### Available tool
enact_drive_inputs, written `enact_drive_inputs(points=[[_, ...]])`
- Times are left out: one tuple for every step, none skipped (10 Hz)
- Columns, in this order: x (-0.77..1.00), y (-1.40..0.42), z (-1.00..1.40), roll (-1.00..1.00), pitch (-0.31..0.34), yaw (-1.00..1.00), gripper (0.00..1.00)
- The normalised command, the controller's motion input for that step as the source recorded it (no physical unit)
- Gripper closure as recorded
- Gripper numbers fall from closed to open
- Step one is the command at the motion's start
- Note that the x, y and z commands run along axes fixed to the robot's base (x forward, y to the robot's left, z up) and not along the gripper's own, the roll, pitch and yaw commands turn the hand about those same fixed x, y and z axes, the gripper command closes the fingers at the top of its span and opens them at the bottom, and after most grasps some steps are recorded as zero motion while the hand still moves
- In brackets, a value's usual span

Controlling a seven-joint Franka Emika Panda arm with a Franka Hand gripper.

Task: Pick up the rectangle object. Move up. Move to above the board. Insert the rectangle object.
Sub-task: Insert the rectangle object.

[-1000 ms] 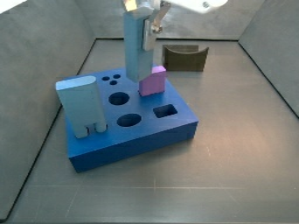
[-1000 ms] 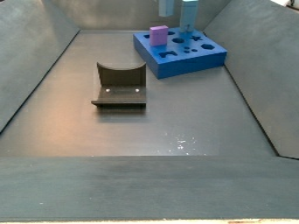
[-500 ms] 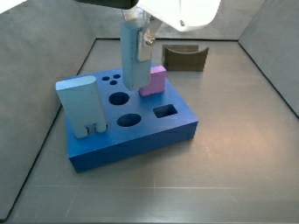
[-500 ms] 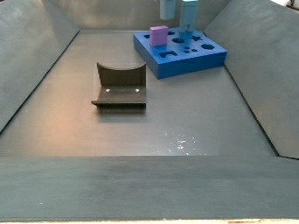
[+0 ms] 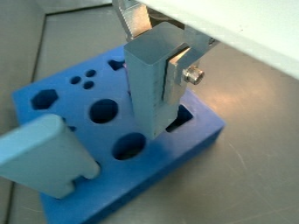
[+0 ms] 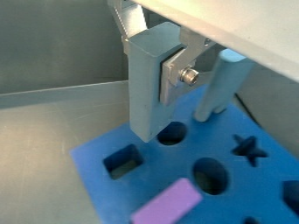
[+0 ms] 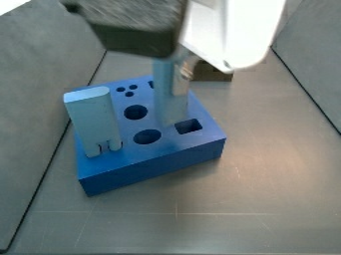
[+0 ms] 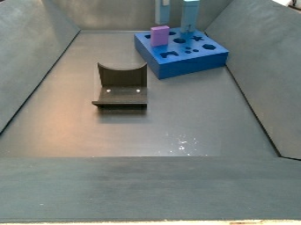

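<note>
My gripper [image 5: 155,61] is shut on the rectangle object [image 5: 152,87], a slim pale grey-blue bar held upright near its top. A silver finger plate [image 6: 179,68] presses its side. In both wrist views the bar [image 6: 147,83] hangs over the board [image 6: 239,179], a thick deep-blue block with holes. Its lower end is above the board's top, close to a round hole [image 6: 172,134] and short of the rectangular hole [image 6: 121,162]. In a side view the bar [image 7: 170,95] shows below the arm's bulk, over the board [image 7: 147,154] near the rectangular hole [image 7: 190,126].
A wider light-blue block [image 7: 91,120] stands in the board's near left corner. A short pink block [image 8: 157,37] stands in the board [image 8: 186,54]. The dark fixture [image 8: 120,85] sits on the grey floor. Sloping grey walls [image 8: 30,61] close in the floor.
The gripper has carried the bar from the board's far side towards its middle and lower, close to the rectangular hole. The arm now fills the top of a side view.
</note>
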Motion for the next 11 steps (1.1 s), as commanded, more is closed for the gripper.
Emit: enact_drive_inputs(points=[[1.0, 0.0, -0.19, -0.08, 0.0, -0.04, 1.0], [1.0, 0.02, -0.13, -0.16, 0.037, -0.08, 1.0], [0.96, 0.03, -0.08, -0.2, 0.08, -0.19, 1.0], [0.72, 0.11, 0.0, -0.23, 0.249, -0.33, 1.0], [0.37, 0.19, 0.0, -0.23, 0.137, 0.0, 1.0], [0.23, 0.37, 0.0, -0.39, 0.063, 0.0, 1.0], [0.1, 0.41, 0.0, -0.45, 0.009, 0.0, 1.0], [0.0, 0.02, 0.0, -0.07, -0.003, 0.0, 1.0], [0.0, 0.0, -0.01, 0.0, 0.0, -0.01, 1.0], [0.13, -0.09, -0.31, -0.06, 0.0, -0.88, 1.0], [0.45, 0.0, -0.08, -0.18, 0.026, -0.52, 1.0]])
